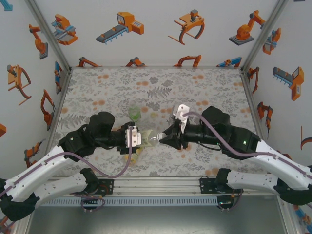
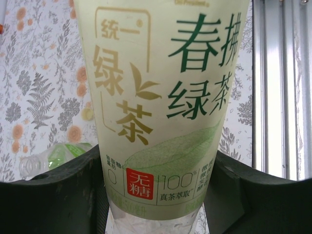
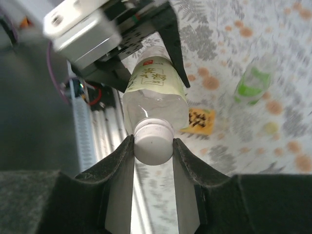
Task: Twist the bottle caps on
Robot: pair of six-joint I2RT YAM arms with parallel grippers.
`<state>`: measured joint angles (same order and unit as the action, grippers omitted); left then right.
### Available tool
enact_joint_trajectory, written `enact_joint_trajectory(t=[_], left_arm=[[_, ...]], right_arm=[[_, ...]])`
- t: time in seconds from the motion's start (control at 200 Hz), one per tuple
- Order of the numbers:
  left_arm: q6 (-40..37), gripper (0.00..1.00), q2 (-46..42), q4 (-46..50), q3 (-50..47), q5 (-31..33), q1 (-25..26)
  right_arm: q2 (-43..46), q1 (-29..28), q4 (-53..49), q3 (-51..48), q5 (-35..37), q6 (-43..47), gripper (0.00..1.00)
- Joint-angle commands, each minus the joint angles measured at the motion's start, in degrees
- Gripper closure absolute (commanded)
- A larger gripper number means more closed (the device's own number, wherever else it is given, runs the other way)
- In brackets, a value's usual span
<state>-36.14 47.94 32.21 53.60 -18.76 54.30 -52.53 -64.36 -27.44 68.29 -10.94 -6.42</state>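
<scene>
Presently, stage: one bottle is being capped; judged early in the task.
Left gripper point(image 1: 140, 138): clenched round the body of the clear bottle point(image 2: 161, 97), held on its side above the table point(image 1: 195, 87), near the middle of the near edge.
Right gripper point(image 3: 152, 142): fingers pinched on the white cap point(image 3: 153, 151), which sits on that bottle's neck.
Cap seating: how far it is threaded cannot be told.
Short green bottle point(image 1: 135, 115): upright toward the table's centre; closure unclear.
Yellow-labelled bottle point(image 3: 200, 122): on the table by the held one, mostly hidden.
Outstanding: tightening this cap; probably both other bottles.
</scene>
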Motion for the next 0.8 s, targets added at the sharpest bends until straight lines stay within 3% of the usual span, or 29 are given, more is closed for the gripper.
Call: enact_joint_trajectory(t=[0.0, 0.205, 0.345, 0.426, 0.486, 0.596, 0.796], left_arm=[[0.77, 1.0, -1.03, -3.62, 0.38, 1.58, 0.08], [0.68, 1.0, -0.73, -7.53, -1.22, 2.15, 0.08], [0.36, 1.0, 0.33, -8.12, -1.13, 2.07, 0.1], [0.24, 1.0, 0.68, -8.17, -1.14, 1.58, 0.1], [0.26, 1.0, 0.81, -8.19, -1.13, 1.38, 0.1], [0.09, 1.0, 0.51, -7.75, -1.23, 1.5, 0.1], [0.44, 1.0, -0.22, -6.89, -1.19, -0.3, 0.1]], right_arm=[[-0.37, -0.2, 0.71, -1.29, 9.73, -27.53, 1.0], [0.29, 0.51, -3.56, -3.71, 19.46, -63.07, 1.0], [0.68, 0.84, -2.25, -4.99, 19.98, -68.78, 1.0], [0.94, 0.82, -2.44, -4.5, 20.42, -67.09, 1.0], [1.37, 0.84, -2.38, -4.07, 20.44, -64.93, 0.78], [1.9, 0.87, -1.76, -2.28, 18.84, -53.27, 0.56], [4.03, 0.86, -1.53, 1.06, 16.65, -27.32, 0.5]])
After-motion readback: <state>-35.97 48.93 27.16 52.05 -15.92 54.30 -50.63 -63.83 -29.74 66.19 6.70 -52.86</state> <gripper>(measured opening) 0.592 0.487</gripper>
